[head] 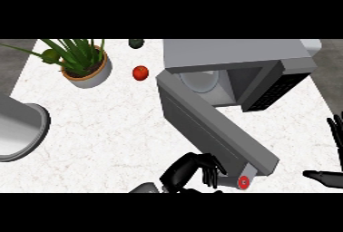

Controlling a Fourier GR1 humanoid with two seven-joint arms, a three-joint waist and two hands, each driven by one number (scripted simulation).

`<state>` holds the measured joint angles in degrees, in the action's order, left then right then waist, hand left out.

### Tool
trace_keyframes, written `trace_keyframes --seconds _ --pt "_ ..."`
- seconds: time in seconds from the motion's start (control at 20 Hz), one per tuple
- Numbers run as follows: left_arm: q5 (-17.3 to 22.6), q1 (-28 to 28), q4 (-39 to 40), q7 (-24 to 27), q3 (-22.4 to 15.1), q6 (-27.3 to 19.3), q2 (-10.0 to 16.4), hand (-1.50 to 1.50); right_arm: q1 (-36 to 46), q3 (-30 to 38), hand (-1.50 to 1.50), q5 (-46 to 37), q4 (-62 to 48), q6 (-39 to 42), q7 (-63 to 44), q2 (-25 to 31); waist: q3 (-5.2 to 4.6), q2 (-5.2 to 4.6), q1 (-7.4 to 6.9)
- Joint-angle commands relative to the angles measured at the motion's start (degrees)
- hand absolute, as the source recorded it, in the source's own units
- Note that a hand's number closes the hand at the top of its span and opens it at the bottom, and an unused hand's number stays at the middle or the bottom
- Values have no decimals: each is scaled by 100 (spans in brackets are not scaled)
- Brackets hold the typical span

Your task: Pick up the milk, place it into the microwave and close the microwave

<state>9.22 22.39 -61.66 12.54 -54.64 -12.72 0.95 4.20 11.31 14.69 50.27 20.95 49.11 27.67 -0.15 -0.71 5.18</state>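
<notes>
The milk [244,182] shows only as a small white shape with a red ring, low at the bottom centre, just under the free end of the microwave's open door [214,127]. My left hand [191,172] comes in from the lower edge, fingers curled, fingertips against the milk's left side; the hand and the door hide most of it. The grey microwave [234,52] stands at the top right, its cavity open with a round turntable plate [201,81] inside. At the right edge my right hand [333,174] rests open, fingers up.
A potted plant [84,63] stands at the top left and a red tomato [140,72] lies beside it. A dark green fruit [136,43] sits at the counter's far edge. A grey rounded basin [17,131] is at the left edge.
</notes>
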Motion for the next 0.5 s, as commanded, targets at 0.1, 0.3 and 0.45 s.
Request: trace_keyframes --seconds 0.1,0.3,0.45 --pt "774 716 24 12 -340 -768 -91 -150 85 -163 -150 233 518 483 -2 -58 -16 -16 279" --pt "1177 1257 69 -146 -336 -1004 -92 150 170 -297 -150 237 651 531 -108 24 -3 -72 483" --pt "1342 1525 291 -55 -249 -1244 -89 150 225 -315 -150 367 853 609 -308 147 -14 -89 635"
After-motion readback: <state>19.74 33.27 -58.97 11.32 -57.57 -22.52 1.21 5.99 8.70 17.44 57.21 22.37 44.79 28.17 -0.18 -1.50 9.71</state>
